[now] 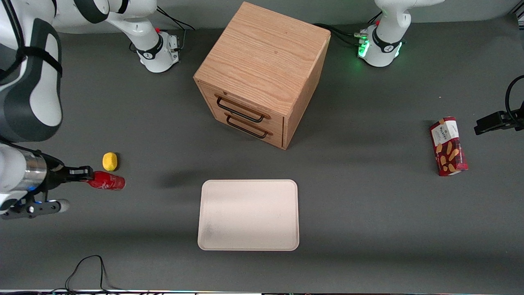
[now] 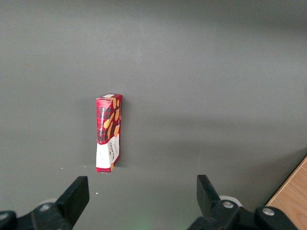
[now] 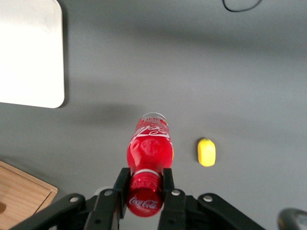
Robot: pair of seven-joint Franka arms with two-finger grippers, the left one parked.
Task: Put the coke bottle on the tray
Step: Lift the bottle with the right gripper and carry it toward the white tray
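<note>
Gripper [image 3: 145, 184] fingers clamp your coke bottle [image 1: 107, 181] at the neck, toward the working arm's end, just beside the lemon [image 1: 109, 161]. Your tray [image 1: 248, 215] sits well apart, nearer the camera than the drawer cabinet [image 1: 262, 73].

Small glossy red coke bottle [image 1: 107, 181] [image 3: 149, 148], white lettering, held upright by its neck in the gripper [image 1: 84, 175] [image 3: 144, 184]. Cream-white tray [image 1: 248, 214] [image 3: 29, 52], flat on table, well apart.
</note>
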